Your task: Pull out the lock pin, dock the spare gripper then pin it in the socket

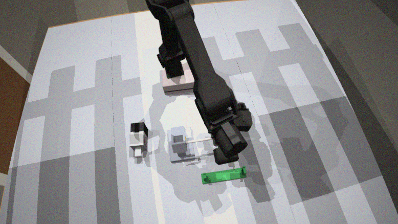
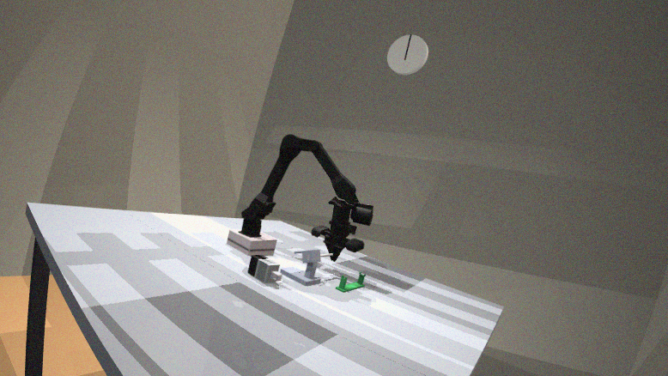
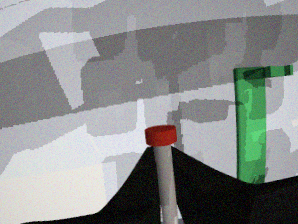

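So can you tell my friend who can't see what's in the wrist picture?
A red-capped lock pin stands between the black fingers of the gripper, with a green bracket on the pale, shadowed table to the right.
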Controlling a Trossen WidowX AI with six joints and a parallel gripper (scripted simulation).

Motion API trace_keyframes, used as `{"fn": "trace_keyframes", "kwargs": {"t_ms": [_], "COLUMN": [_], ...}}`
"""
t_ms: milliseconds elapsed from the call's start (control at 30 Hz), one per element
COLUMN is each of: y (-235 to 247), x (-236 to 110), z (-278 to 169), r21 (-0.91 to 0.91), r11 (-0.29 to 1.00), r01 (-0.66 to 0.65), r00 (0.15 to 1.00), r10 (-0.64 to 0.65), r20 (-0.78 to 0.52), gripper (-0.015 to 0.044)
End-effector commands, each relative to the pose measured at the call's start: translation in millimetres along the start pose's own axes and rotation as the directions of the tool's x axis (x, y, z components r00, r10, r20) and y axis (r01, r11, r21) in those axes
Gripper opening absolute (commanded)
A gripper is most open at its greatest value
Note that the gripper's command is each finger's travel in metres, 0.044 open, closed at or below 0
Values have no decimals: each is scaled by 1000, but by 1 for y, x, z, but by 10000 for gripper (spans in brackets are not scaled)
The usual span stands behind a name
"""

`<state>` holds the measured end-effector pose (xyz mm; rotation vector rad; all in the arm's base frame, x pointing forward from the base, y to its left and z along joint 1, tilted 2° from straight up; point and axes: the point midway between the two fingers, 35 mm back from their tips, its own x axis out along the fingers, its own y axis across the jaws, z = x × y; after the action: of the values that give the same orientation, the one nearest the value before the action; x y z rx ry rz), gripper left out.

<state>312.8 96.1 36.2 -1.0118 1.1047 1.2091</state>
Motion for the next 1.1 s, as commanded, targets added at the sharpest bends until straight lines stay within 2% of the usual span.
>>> {"fn": "trace_keyframes", "kwargs": {"t_ms": [0, 1067], "y": [-1, -1], "x": [0, 1], "z": [4, 29], "r21": [2, 3], "r11": [1000, 1000], "r01": [1, -8], "r00": [1000, 1000], "r10": [-1, 8], "r20": [-3, -9], "gripper": [0, 0]}}
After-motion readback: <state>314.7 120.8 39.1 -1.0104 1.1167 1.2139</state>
